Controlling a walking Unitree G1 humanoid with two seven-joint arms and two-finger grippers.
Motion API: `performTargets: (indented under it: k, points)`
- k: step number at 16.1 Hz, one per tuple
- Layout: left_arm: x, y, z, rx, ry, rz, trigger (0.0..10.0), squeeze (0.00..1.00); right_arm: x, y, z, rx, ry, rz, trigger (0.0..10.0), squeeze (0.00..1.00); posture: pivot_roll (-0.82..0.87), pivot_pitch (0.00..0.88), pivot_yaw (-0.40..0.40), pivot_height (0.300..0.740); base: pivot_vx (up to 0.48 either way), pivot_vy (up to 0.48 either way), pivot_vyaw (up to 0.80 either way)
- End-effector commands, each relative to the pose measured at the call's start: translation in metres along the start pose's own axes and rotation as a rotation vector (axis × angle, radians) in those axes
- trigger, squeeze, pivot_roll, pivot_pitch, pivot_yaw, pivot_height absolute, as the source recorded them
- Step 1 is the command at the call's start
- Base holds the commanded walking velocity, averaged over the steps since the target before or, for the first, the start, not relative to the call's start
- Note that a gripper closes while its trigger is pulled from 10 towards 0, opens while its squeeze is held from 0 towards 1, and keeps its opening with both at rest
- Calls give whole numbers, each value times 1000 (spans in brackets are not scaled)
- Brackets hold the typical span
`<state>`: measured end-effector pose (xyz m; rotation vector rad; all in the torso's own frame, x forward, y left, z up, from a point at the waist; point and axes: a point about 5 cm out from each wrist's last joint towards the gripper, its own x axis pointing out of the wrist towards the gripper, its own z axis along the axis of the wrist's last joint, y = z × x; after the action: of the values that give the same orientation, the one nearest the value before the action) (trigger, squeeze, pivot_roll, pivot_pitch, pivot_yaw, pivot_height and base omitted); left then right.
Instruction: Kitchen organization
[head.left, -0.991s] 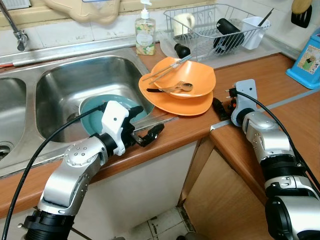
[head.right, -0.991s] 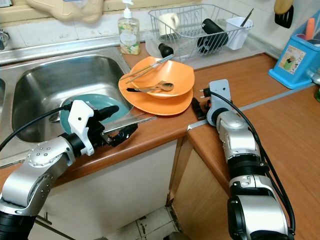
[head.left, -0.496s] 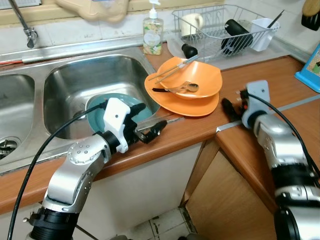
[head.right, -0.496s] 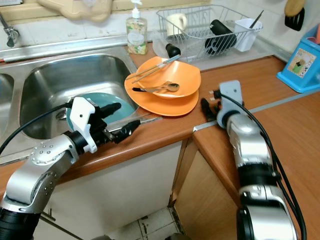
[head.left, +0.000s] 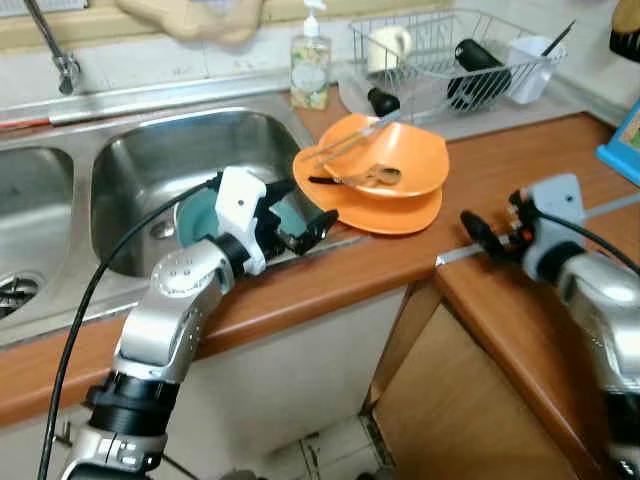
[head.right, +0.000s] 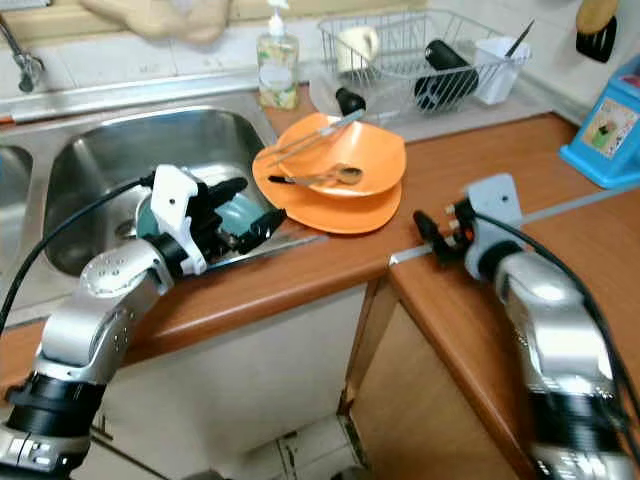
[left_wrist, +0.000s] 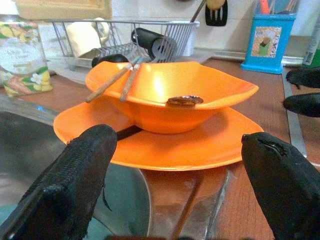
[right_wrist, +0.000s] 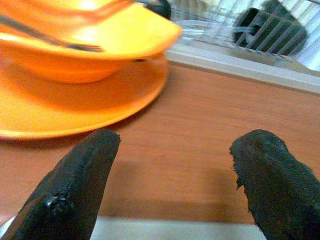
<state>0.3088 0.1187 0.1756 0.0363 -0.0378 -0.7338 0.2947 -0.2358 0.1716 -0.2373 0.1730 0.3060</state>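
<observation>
The left arm looks to be closing in on the dirty dishes, so I'd call this the approach before a first pick-up. The orange bowl (head.left: 385, 160) sits on the orange plate (head.left: 400, 212), on the wooden surface (head.left: 500, 170) just right of the sink (head.left: 150, 170). A pair of chopsticks (head.left: 352, 135) leans across the bowl's far-left rim, and a spoon (head.left: 375, 177) lies inside it.

The left gripper (head.left: 300, 215) hovers over the sink's near right rim, fingers spread and holding nothing, aimed at the plate's left edge. Below it, in the basin, lies a teal plate (head.left: 195, 212). The right gripper (head.right: 430, 232) moves low over the surface just right of the orange plate, fingers also apart and empty, pointing at the plate's right edge.

The next move, I'd guess, is for one gripper to slide onto the plate's rim or to lift out the loose utensils first. Tilting the stack would likely send the chopsticks and spoon sliding.

Room is tight on the left: the sink rim and the basin drop sit right under the left gripper, and the plate's left edge nearly overhangs that rim. On the right there is open wood between the gripper and the plate, with more bare surface stretching right. Farther back stand a soap bottle (head.left: 311, 70) and a wire dish rack (head.left: 450, 60) holding a cup and dark utensils, close behind the bowl. The front edge of the surface runs near both grippers, so anything dragged nearward could go over.
</observation>
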Motion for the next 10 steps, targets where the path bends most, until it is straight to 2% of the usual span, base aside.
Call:
performTargets:
  k: [1,3,6,7,8,9,10]
  points:
    - [4,5,5,9,-18,-4,10000,0,-11,9,7,-10,-6,87,10000,1000,-78,0,3,740,0,0,0]
    - [9,11,4,15,-26,-3,10000,0,-32,26,5,-40,26,249,10000,1000,-84,0,10,740,0,0,0]
    - [13,17,7,2,-65,16,10000,0,-39,48,6,-42,32,383,10000,1000,-81,0,8,740,0,0,0]
    - [15,19,9,-13,-82,10,4824,0,-38,56,7,-39,25,424,10000,1000,-81,0,8,740,0,0,0]
    - [17,22,10,-21,-91,-2,3255,0,-34,67,9,-41,16,455,10000,1000,-77,0,6,740,0,0,0]
    - [18,23,9,-24,-90,-3,0,0,-33,68,10,-41,11,456,10000,1000,-77,0,7,740,0,0,0]
    - [23,25,9,-29,-91,-31,0,0,-29,77,15,-30,-9,476,10000,1000,-78,0,10,740,0,0,0]
